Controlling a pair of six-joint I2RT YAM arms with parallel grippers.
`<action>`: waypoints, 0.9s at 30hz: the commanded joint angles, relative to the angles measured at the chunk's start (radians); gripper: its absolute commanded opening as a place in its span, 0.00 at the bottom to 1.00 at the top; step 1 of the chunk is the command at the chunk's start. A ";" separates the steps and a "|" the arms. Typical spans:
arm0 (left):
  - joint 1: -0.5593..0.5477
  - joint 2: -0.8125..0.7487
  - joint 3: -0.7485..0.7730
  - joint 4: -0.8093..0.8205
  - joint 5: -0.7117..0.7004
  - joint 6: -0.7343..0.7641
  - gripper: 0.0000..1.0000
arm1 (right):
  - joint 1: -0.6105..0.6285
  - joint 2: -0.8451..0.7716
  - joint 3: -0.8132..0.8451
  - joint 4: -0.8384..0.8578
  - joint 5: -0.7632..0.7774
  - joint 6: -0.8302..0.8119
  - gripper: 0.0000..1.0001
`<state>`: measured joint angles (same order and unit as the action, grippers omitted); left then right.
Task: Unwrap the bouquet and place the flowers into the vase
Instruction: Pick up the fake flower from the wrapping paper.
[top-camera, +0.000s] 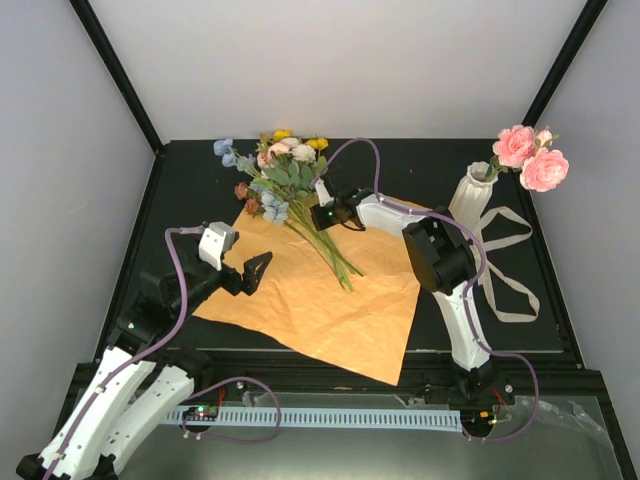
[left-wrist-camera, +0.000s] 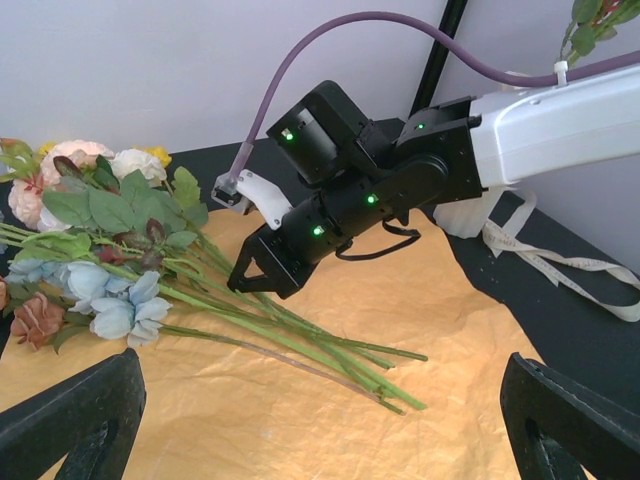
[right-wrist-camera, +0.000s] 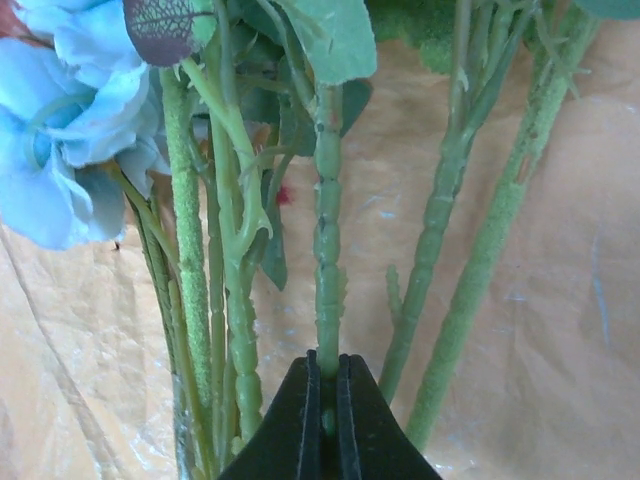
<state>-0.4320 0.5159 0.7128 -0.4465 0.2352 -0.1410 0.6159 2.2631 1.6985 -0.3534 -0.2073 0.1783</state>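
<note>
The bouquet lies opened out: its orange paper (top-camera: 330, 300) is spread flat on the black table, and the flowers (top-camera: 275, 170) lie across it with blooms at the far left and stems (top-camera: 335, 255) pointing near-right. My right gripper (top-camera: 322, 213) is down among the stems. In the right wrist view it (right-wrist-camera: 328, 400) is shut on one green stem (right-wrist-camera: 328, 290), next to a pale blue bloom (right-wrist-camera: 60, 130). My left gripper (top-camera: 258, 272) hangs open over the paper's left part with nothing in it (left-wrist-camera: 320, 420). The white vase (top-camera: 470, 195) stands at the far right and holds pink flowers (top-camera: 530, 158).
The cream ribbon (top-camera: 510, 270) lies loose on the black table beside the vase, right of the paper. A purple cable (top-camera: 360, 150) arcs over the right arm. Black frame posts rise at both back corners.
</note>
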 joint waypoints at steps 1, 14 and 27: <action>0.003 -0.010 -0.002 0.012 -0.003 0.014 0.99 | 0.006 -0.067 -0.064 0.065 -0.003 -0.001 0.01; 0.003 -0.006 -0.003 0.011 -0.009 0.015 0.99 | 0.006 -0.254 -0.261 0.228 0.086 0.012 0.01; 0.003 0.006 -0.004 0.011 -0.010 0.015 0.99 | 0.008 -0.438 -0.381 0.287 0.143 0.049 0.01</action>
<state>-0.4320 0.5171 0.7097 -0.4469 0.2329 -0.1406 0.6167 1.9137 1.3426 -0.1371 -0.1062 0.2012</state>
